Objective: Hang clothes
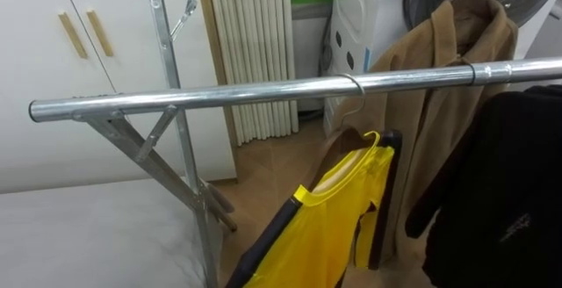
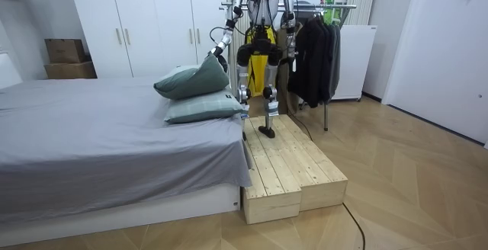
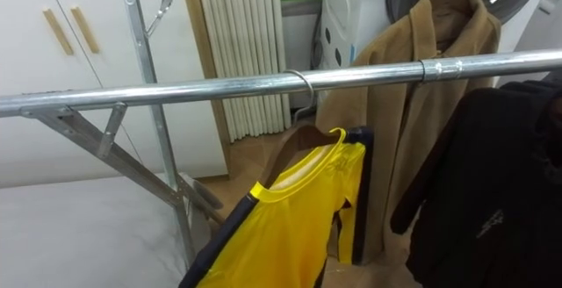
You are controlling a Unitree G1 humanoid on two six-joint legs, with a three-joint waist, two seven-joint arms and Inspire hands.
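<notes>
Yellow shirt [image 1: 338, 226] on hanger [image 1: 339, 147] hooked over rail [image 1: 219, 97], tan coat [image 1: 443, 86] beside

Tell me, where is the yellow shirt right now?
The yellow shirt hangs on a wooden hanger hooked over the metal rail, low in the middle of the eye views, just left of the tan coat.

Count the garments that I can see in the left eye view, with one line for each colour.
Yellow: 1, the shirt
Tan: 1, the coat
Black: 1, the garment
Total: 3
</notes>
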